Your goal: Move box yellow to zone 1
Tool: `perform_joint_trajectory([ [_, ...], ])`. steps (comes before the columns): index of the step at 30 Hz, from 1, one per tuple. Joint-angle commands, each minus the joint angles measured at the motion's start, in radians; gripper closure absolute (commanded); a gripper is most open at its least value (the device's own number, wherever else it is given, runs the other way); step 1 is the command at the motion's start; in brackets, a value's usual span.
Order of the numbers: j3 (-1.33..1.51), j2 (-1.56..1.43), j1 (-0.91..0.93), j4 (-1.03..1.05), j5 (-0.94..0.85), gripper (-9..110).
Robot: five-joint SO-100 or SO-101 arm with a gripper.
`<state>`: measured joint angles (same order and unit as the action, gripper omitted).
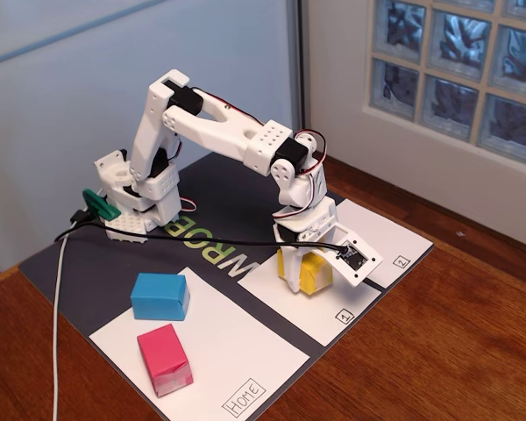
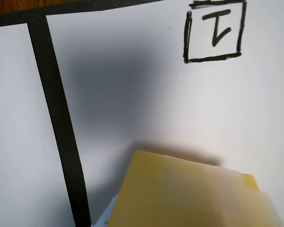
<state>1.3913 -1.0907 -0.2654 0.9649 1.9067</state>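
Note:
The yellow box (image 1: 314, 270) sits between the jaws of my gripper (image 1: 300, 274), low over the white zone 1 panel (image 1: 280, 285), whose boxed "1" (image 1: 344, 316) is at its near corner. The gripper is shut on the box. I cannot tell whether the box touches the paper. In the wrist view the yellow box (image 2: 189, 194) fills the bottom edge, blurred, casting a shadow on the zone 1 panel (image 2: 156, 94). The boxed "1" (image 2: 215, 30) is at the top right. The fingers are mostly hidden by the box.
The panel marked "2" (image 1: 386, 232) lies right of the gripper. The "Home" panel (image 1: 219, 351) holds a blue block (image 1: 159, 296) and a pink block (image 1: 164, 360). A black strip (image 2: 57, 118) separates panels. The arm's base (image 1: 140, 202) stands at the back left.

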Motion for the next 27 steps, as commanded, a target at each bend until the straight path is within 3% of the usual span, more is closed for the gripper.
perform_joint_trajectory([
  [1, -0.008, 0.003, 0.005, -0.029, -0.008, 98],
  [14, -0.008, -0.012, 0.023, -0.038, -0.029, 60],
  [27, -0.023, -0.123, 0.009, -0.049, -0.003, 55],
])
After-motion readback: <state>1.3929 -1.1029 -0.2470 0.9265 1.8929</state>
